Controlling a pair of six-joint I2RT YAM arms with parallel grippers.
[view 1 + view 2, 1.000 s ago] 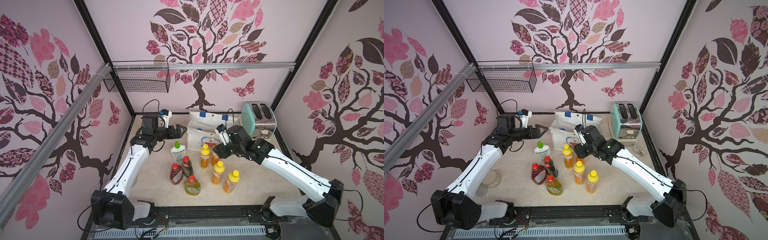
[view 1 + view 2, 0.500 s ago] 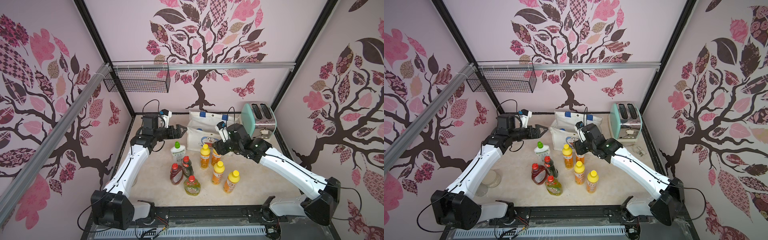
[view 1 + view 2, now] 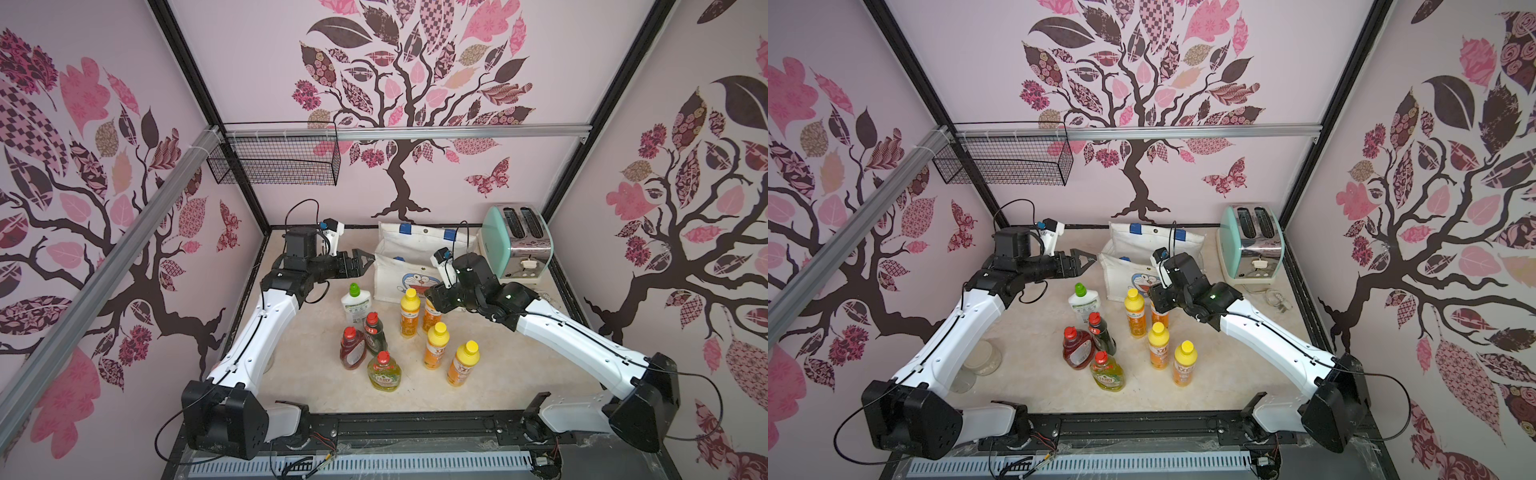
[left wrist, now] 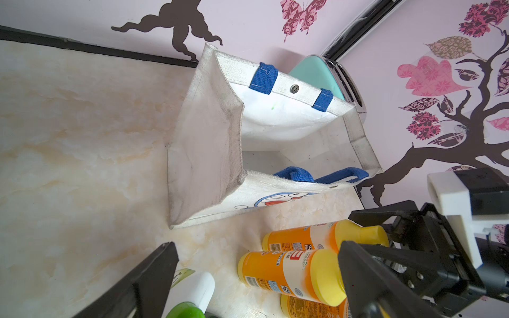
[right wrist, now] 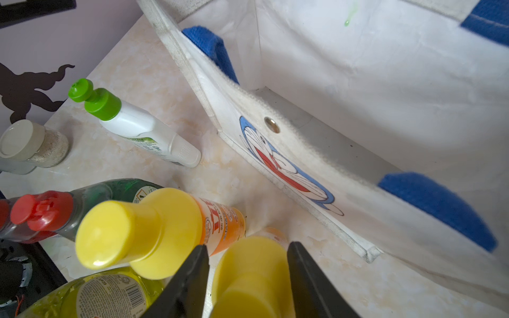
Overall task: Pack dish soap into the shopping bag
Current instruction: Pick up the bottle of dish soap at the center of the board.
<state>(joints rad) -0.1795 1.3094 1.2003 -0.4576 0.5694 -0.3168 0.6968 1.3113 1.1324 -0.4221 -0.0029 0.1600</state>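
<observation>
The shopping bag (image 3: pixel 397 276) (image 3: pixel 1121 276) stands open at the back, white with blue handles and a cat face. In front of it stand the dish soap bottles: several orange ones with yellow caps (image 3: pixel 409 313), a white one with a green cap (image 3: pixel 354 305), and red (image 3: pixel 352 349), dark green (image 3: pixel 374 332) and yellow-green (image 3: pixel 383 372) ones. My right gripper (image 5: pixel 248 245) (image 3: pixel 432 301) straddles the yellow cap of the orange bottle nearest the bag (image 5: pixel 248 275). Its jaws are narrow, with a thin gap on one side. My left gripper (image 3: pixel 368 259) (image 4: pixel 256 247) hovers wide open beside the bag's left end, holding nothing.
A mint-green toaster (image 3: pixel 519 245) stands right of the bag, its cord lying on the table. A wire basket (image 3: pixel 274 160) hangs on the back left wall. A lidded jar (image 3: pixel 984 355) sits under my left arm. Bottles stand tightly grouped around the straddled one.
My right gripper's jaws have narrowed around the orange bottle's yellow cap, and the wrist has shifted slightly left. The left arm has not moved.
</observation>
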